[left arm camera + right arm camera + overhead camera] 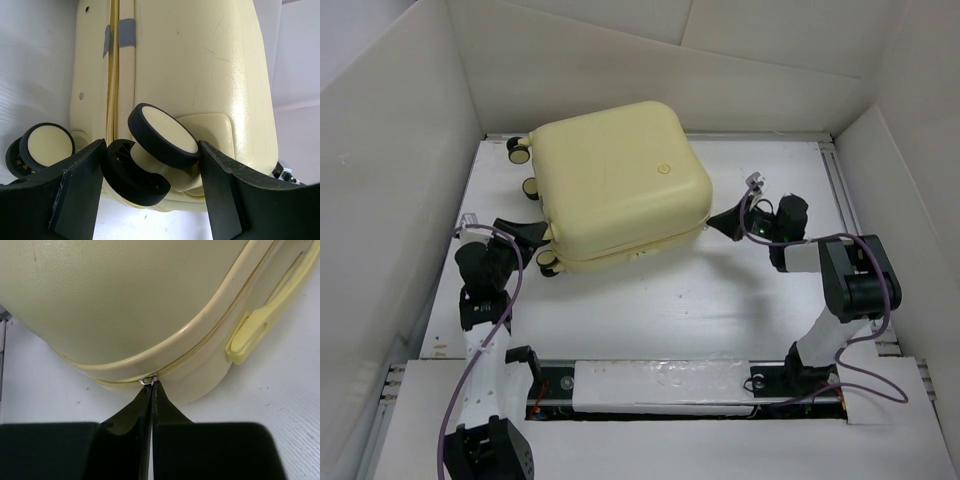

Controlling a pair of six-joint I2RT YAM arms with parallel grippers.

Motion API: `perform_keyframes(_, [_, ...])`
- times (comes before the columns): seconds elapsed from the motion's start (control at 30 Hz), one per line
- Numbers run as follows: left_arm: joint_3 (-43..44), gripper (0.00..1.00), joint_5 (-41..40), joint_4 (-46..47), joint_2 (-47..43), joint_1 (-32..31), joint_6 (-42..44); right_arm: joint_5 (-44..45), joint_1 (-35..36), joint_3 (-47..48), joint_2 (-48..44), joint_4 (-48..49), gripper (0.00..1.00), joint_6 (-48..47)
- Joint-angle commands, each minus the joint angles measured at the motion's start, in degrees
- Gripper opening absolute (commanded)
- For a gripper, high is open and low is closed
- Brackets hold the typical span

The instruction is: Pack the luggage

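Observation:
The luggage (620,180) is a pale yellow hard-shell suitcase lying flat and closed at the middle back of the table. My left gripper (533,238) is at its near left corner. In the left wrist view the gripper (151,152) has one finger on each side of a cream-and-black caster wheel (165,132), both touching it. My right gripper (727,222) is at the suitcase's right side. In the right wrist view the gripper (151,386) is shut with its tips at the metal zipper slider (148,380) on the seam; the pull tab is hidden between the fingers.
White walls (400,150) box the table in on the left, back and right. A second caster (47,145) sits left of the held one, and two more show at the suitcase's far left (518,150). A yellow handle (260,320) lies on its side. A rail (670,385) runs along the near edge.

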Motion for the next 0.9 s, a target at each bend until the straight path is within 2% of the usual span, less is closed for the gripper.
perform_keyframes(0.0, [-0.06,0.00,4.19,8.34,-0.37,-0.20,-0.32,-0.58,2.30,-2.48,-0.30,10.28,0.00,3.10])
perform_keyframes(0.07, [-1.29,0.00,5.50,9.83,-0.37,-0.20,-0.93,1.88,4.57,-3.98,-1.79,9.77,0.00,3.63])
perform_keyframes(0.13, [-2.16,0.00,6.20,10.97,-1.08,-0.20,-1.72,7.93,6.68,-6.96,-5.99,6.19,0.00,3.63])
perform_keyframes(0.17, [-2.87,0.00,6.21,11.50,-1.95,-0.20,-1.73,10.74,9.91,-8.19,-8.02,4.42,0.00,3.11])
perform_keyframes(0.2, [-2.88,0.00,6.21,11.50,-1.96,-0.20,-1.73,19.38,12.21,-10.47,-10.30,2.31,0.00,2.32])
perform_keyframes(0.23, [-2.88,0.00,6.21,11.50,-2.74,-1.59,-1.73,24.77,14.93,-11.01,-15.46,-5.80,0.00,1.35])
perform_keyframes(0.27, [-3.40,0.00,4.99,11.50,-3.44,-2.30,-1.73,31.01,18.26,-11.02,-18.03,-9.71,0.00,0.39])
perform_keyframes(0.3, [-3.40,0.00,4.98,11.50,-3.45,-3.01,-1.73,43.42,25.52,-12.06,-20.32,-12.36,0.00,1.51])
perform_keyframes(0.37, [-4.80,0.00,4.98,12.11,-5.29,-3.01,-2.34,54.56,32.76,-12.69,-24.89,-18.78,0.00,3.88])
perform_keyframes(0.4, [-5.50,0.00,5.85,12.73,-5.30,-3.01,-2.86,59.41,38.54,-12.69,-25.61,-19.85,0.00,7.46])
perform_keyframes(0.43, [-6.29,0.00,6.38,12.73,-5.99,-3.01,-2.87,65.20,40.77,-12.69,-25.62,-19.86,0.00,8.63])
perform_keyframes(0.53, [-7.70,0.00,8.22,13.35,-7.49,-3.01,-3.48,72.70,44.74,-7.70,-22.12,-25.28,0.00,10.04])
perform_keyframes(0.67, [-8.24,0.00,8.93,12.74,-9.69,-3.01,-3.48,68.18,43.96,1.70,-16.39,-27.15,0.00,10.04])
perform_keyframes(0.77, [-8.24,0.00,9.64,12.73,-10.31,-3.01,-3.48,67.55,45.54,2.25,-16.39,-24.87,0.00,10.04])
perform_keyframes(0.8, [-8.24,0.00,10.25,12.73,-10.31,-3.01,-2.88,66.67,43.97,2.25,-17.35,-24.87,0.00,10.04])
perform_keyframes(0.83, [-8.24,0.00,10.25,12.73,-10.31,-3.01,-2.87,62.49,38.65,3.12,-19.01,-26.08,0.00,9.43])
perform_keyframes(0.87, [-8.24,0.00,10.86,12.73,-10.31,-3.01,-2.26,62.45,34.94,3.13,-19.90,-26.10,0.00,8.56])
